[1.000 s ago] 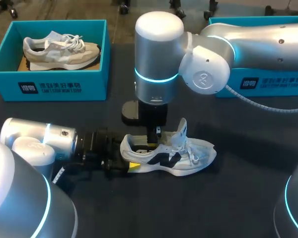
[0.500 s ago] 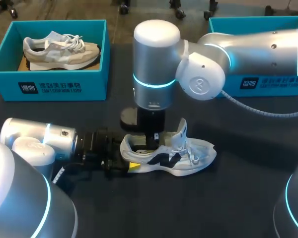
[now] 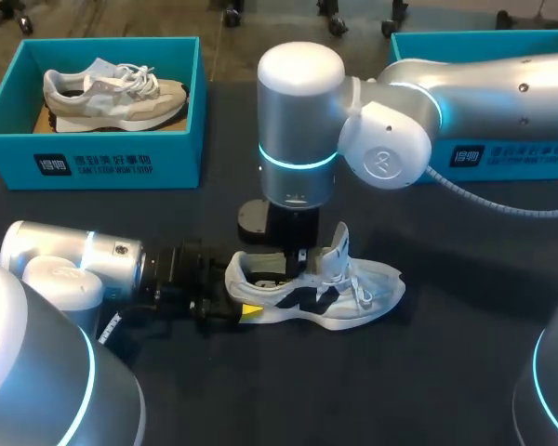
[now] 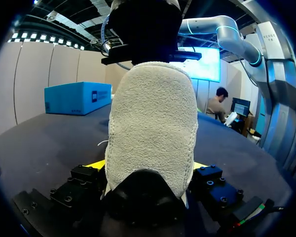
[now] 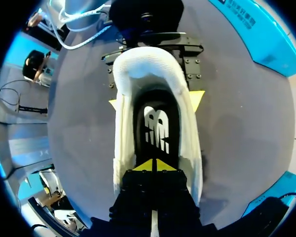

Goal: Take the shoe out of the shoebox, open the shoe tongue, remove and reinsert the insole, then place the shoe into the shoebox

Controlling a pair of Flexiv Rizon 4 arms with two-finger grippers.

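Our left end effector (image 4: 148, 165) is clamped on the heel of the white shoe (image 3: 316, 293), which stands upright on the table (image 3: 446, 372); our right end effector (image 5: 153, 165), tips pressed together, is inside its opening above the insole (image 5: 155, 128)

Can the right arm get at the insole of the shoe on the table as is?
Probably yes: the tongue stands up, the insole lies exposed, and the right pincer hangs over the open shoe, nothing between.
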